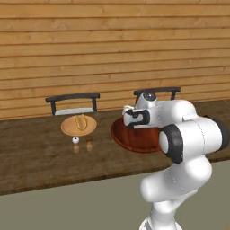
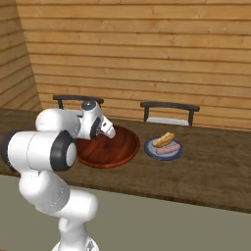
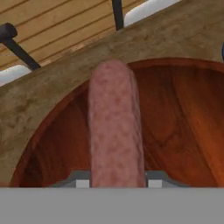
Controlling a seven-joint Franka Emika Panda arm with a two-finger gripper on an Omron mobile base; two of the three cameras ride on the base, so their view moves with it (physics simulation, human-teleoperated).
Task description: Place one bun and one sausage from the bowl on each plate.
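Hand view, item one: the hand [image 3: 116, 183], its two fingers drawn in against a sausage [image 3: 115, 127] and pinching it at its near end; the sausage runs straight away from the camera, pink and mottled, over the floor of the bowl [image 3: 175, 113]. Whether it is lifted off the wood or just resting on it cannot be told. Item two: the bowl, dark reddish-brown with a raised rim, sits on the brown wooden surface [image 3: 52, 92] under the hand, and no other food shows in the part of it that is visible. Item three, left base view: a tan plate [image 1: 79, 125] off to the left of the bowl, well apart from it, carrying a bun [image 1: 81, 121] (no sausage can be made out on it); two small shakers [image 1: 82, 140], one white and one brown, stand just in front of it. Item four, right base view: a blue-grey plate [image 2: 163, 149] just beside the bowl on the other side, holding a bun and a sausage together, so it looks complete. Item five: two dark chairs [image 2: 169, 112] behind the surface, against a plank wall. Step in hand, by judgement: picking the sausage meant for the tan plate. Next move calls for a clean lift clear of the rim, a carry leftward, and a release beside the bun.
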